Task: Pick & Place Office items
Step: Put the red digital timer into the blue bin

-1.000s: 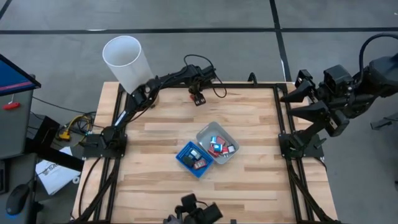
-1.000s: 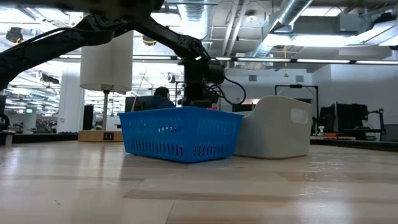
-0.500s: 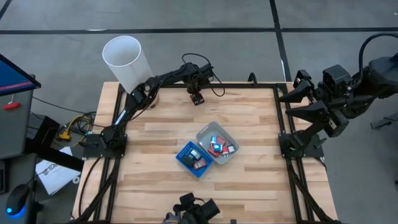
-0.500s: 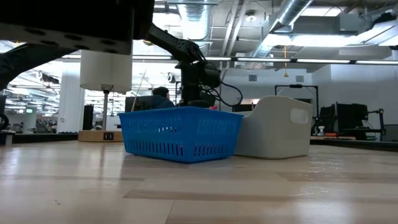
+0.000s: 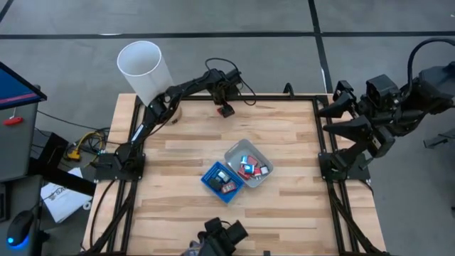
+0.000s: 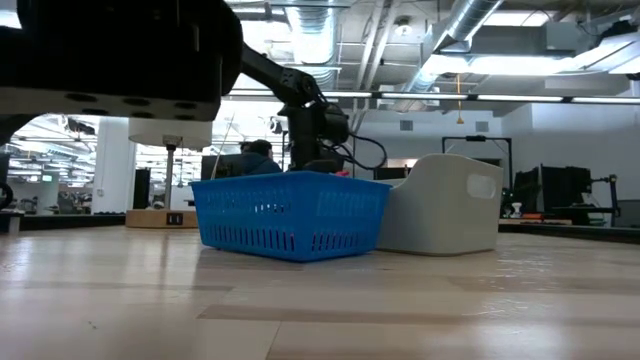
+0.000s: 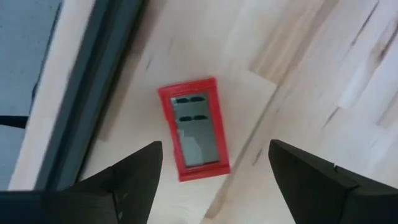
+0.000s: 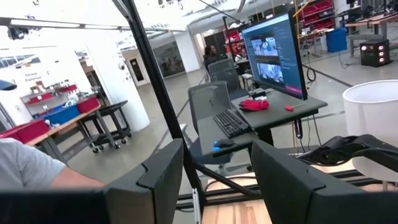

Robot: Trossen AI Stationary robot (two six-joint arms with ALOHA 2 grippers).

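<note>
My left gripper (image 5: 226, 108) reaches over the table's far edge, open, pointing down at a small red blocky office item (image 7: 194, 129) with a grey face that lies flat on the wood near the black frame rail; its fingers stand on either side of it, above it. Other small red, blue and white items lie in the blue tray (image 5: 222, 181) and the clear-grey tray (image 5: 249, 163) near the table's middle. My right gripper (image 5: 333, 114) waits open, raised beyond the table's right edge.
A tall white cylinder (image 5: 144, 70) on a wooden base stands at the table's far left corner. In the low view the blue tray (image 6: 290, 212) and grey tray (image 6: 440, 205) sit side by side. A desk with a monitor (image 8: 273, 53) stands in the room beyond.
My left gripper has turned a little, still over the red item. A dark part of an arm has swung across the low view's upper left. Trays and items have stayed where they were.
</note>
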